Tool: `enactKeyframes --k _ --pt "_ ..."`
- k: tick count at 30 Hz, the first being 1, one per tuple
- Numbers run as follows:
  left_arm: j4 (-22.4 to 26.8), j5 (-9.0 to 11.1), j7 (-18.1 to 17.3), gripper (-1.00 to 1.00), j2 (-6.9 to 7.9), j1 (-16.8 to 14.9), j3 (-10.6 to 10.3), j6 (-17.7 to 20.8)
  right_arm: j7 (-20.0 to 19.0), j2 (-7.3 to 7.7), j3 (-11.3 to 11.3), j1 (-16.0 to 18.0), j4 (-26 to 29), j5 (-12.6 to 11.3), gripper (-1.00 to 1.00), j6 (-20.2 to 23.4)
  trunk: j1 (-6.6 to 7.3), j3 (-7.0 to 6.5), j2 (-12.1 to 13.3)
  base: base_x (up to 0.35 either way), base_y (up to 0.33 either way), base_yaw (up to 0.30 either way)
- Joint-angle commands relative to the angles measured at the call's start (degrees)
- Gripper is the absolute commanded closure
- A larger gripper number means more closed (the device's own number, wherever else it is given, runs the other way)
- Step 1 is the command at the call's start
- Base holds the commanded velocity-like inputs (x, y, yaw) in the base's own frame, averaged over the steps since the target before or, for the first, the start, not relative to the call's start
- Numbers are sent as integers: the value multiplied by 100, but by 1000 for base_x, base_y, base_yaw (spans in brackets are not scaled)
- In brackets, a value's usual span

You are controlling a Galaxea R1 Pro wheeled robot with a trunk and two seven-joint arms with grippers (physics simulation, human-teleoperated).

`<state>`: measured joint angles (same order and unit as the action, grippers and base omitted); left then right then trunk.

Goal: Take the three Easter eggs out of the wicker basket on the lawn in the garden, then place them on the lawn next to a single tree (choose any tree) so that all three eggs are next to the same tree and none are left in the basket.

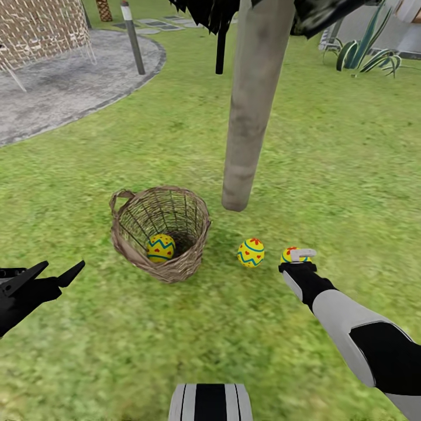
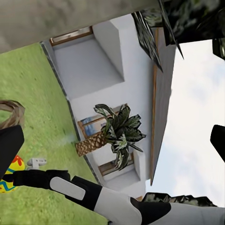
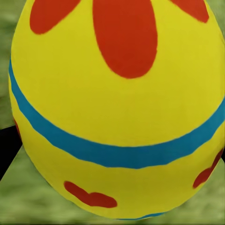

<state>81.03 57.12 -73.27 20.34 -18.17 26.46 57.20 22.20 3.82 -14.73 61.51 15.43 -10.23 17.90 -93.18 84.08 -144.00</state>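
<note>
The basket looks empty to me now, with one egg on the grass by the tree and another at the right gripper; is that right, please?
Not quite: the basket is not empty. The head view shows one egg inside it. The rest holds: one egg lies on the grass by the tree, another at the right gripper.

Right arm stretched forward, low; right end effector (image 1: 298,255) at egg (image 1: 290,255). Left end effector (image 1: 58,273) spread, low at left.

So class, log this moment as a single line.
basket: one egg inside | second egg on lawn by tree | right gripper at third egg
</note>
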Motion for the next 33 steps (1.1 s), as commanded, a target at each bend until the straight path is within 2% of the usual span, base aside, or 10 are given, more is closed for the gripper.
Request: enactKeyframes --k 1,8,10,11,12,13,16,18,22,33 --pt "0 19 -3 -100 2 -2 0 45 21 5 -49 1 13 -67 100 29 -1 26 -3 0 0 0" --pt "0 19 22 -100 5 -2 6 44 13 6 -49 1 12 -72 100 36 -19 181 -12 0 0 0" --pt "5 36 356 -100 11 -2 50 51 4 -7 -48 1 12 -82 100 38 -24 226 -15 0 0 0" --pt "11 53 723 -100 11 -2 52 63 -3 -10 -48 1 12 -84 100 38 -27 248 -16 0 0 0" --pt "23 68 864 -100 17 -7 59 68 -4 -7 -48 1 16 -84 100 38 -30 270 -18 0 0 0" --pt "32 77 940 -100 32 -14 163 64 -17 -10 -48 1 22 -90 100 42 -30 270 -18 0 0 0" --pt "35 82 968 -100 11 -19 547 58 -22 -7 -48 20 27 -107 100 52 -30 270 -18 0 0 0" --pt "35 99 960 -100 -1 -19 594 59 -23 1 -46 86 22 -113 100 124 -30 270 -18 0 0 0" --pt "36 106 947 -100 4 -19 701 70 -49 -1 -39 114 66 -94 100 669 -30 270 -18 213 0 0" --pt "36 107 940 -100 5 -19 760 80 -24 0 -39 112 232 -88 100 721 -30 270 -18 258 0 0"
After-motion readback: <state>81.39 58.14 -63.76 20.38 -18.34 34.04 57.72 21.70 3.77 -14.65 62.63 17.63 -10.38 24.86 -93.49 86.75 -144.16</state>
